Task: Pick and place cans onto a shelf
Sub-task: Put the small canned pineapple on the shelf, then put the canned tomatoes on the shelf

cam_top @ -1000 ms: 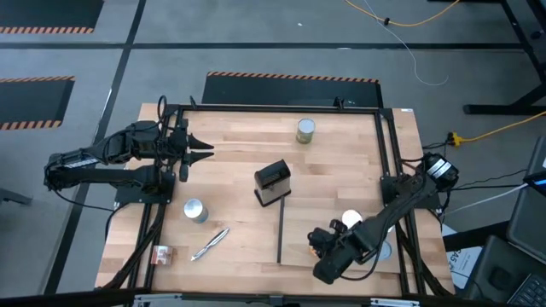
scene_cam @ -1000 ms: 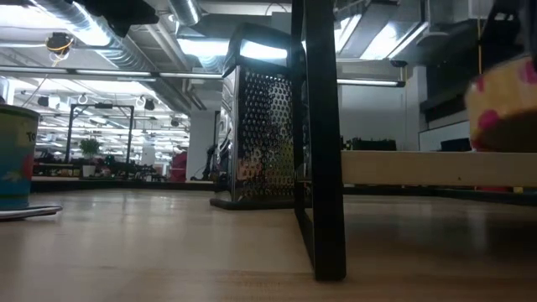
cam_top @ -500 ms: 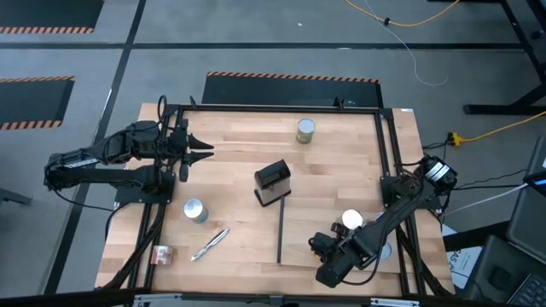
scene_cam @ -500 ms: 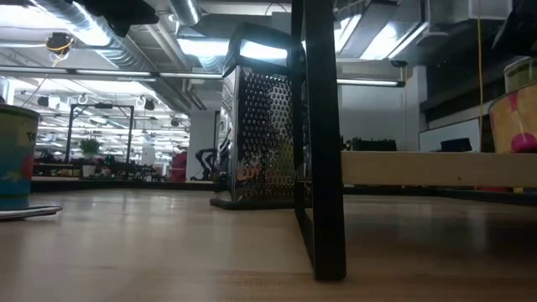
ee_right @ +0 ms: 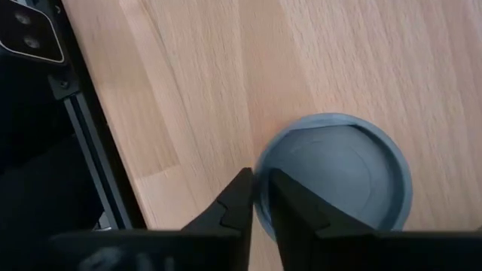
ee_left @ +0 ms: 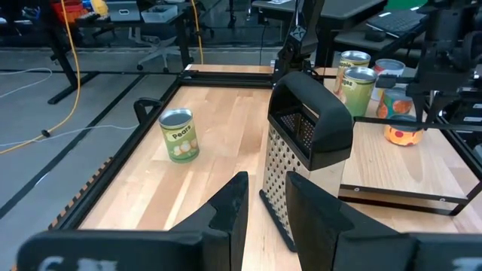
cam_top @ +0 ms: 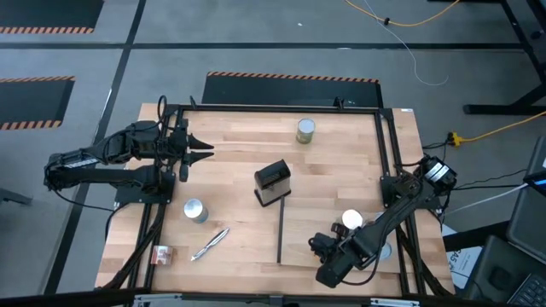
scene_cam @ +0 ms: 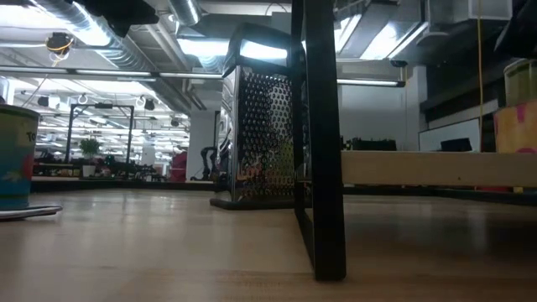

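The pale wood shelf [cam_top: 375, 230] lies at the table's near right, its black bar [cam_top: 280, 230] on the left side. A can with a white top [cam_top: 351, 220] stands on it. Another can beside it shows with an orange label in the left wrist view [ee_left: 403, 128], and at the low view's right edge [scene_cam: 518, 105]. My right gripper [cam_top: 334, 236] points down, slightly open, with its tips [ee_right: 258, 181] at the rim of this can's grey-blue top [ee_right: 339, 181]. My left gripper [cam_top: 205, 153] is partly open and empty at the table's left. Loose cans stand on the table at the far middle [cam_top: 304, 130] and near left [cam_top: 194, 211]. My right gripper comes from above with its slightly open fingertips [ee_right: 242, 188] at the edge of the can's top rim [ee_right: 262, 169]. I cannot tell whether they touch it. The can stands upright on the shelf.
A black box grater [cam_top: 272, 182] stands upright mid-table, just beyond the shelf's bar. A thin silver tool [cam_top: 210, 243] and a small packet [cam_top: 160, 253] lie near left. Another can [cam_top: 386, 251] sits half under my right arm. More cans [ee_left: 360, 79] stand behind the grater. Black rails [cam_top: 388, 145] frame the table.
My right gripper has drawn a little toward the table's near edge, away from the white-topped can. In the low view the orange-labelled can was blurred and moving a second ago. It now stands still on the shelf.
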Available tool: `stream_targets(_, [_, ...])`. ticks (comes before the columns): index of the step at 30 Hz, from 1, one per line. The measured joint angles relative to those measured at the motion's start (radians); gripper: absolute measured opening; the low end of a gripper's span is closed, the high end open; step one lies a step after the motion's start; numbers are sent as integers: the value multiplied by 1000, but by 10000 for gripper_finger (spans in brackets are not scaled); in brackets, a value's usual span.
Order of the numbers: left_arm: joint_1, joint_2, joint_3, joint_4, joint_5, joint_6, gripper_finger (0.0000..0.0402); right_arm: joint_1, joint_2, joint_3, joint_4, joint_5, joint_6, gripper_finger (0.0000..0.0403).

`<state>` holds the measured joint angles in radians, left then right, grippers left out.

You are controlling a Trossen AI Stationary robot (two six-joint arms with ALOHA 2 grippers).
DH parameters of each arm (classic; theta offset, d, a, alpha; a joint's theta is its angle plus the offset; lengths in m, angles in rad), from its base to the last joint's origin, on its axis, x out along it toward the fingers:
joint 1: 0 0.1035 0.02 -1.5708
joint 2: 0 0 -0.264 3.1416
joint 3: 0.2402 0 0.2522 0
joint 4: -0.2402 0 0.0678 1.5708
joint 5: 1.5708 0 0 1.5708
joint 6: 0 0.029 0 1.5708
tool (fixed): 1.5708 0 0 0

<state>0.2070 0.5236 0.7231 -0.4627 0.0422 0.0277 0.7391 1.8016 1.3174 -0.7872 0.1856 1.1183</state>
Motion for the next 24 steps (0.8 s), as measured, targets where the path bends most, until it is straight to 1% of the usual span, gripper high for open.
stream_targets(5, [0, 0, 0, 0, 0, 0, 84, 0, 1, 0, -1, 0, 0, 76])
stream_targets(14, [0, 0, 0, 0, 0, -1, 84, -1, 1, 13, -5, -3, -6, 80])
stream_targets(19, [0, 0, 0, 0, 2, -21, 84, -1, 0, 101, -52, -3, -130, 80])
stream_targets(22, [0, 0, 0, 0, 25, -95, 84, -7, -1, 162, -154, 9, -208, 80])
stream_targets(24, [-1, 0, 0, -12, 59, -150, 84, -14, -1, 199, -238, 45, -258, 80])
